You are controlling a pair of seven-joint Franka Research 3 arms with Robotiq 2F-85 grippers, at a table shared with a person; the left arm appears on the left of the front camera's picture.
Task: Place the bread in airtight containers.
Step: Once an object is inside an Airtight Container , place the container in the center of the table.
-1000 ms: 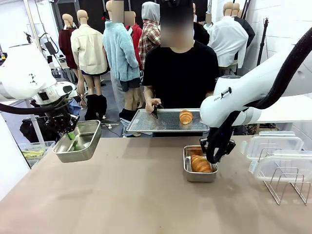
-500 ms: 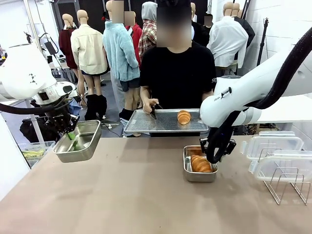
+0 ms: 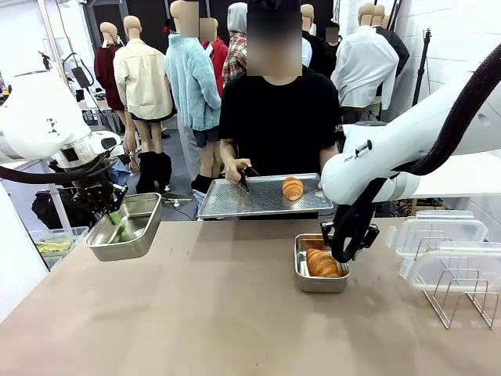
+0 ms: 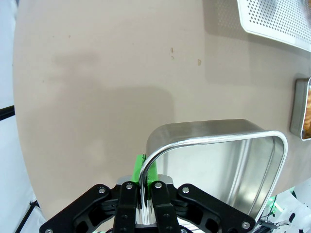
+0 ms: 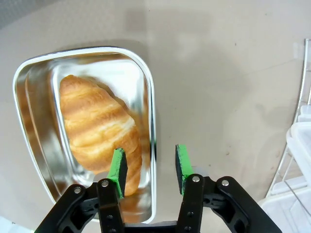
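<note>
At the table's nine o'clock, the left gripper (image 3: 112,213) is clenched on the rim of an empty shiny rectangular steel pan (image 3: 129,227), apparently held just off the brown tabletop (image 3: 219,313). Toward twelve, a person holds a flat perforated metal tray (image 3: 235,205) bearing one golden-brown ridged croissant (image 3: 293,188). Near three o'clock, a second croissant (image 3: 321,264) lies in another steel pan (image 3: 321,283) (this one resting on the table). The right gripper (image 3: 342,254) hangs over it, jaws released, straddling the pan's rim. Clear white-rimmed lids (image 3: 438,233) and a wire rack (image 3: 462,301) sit at four.
</note>
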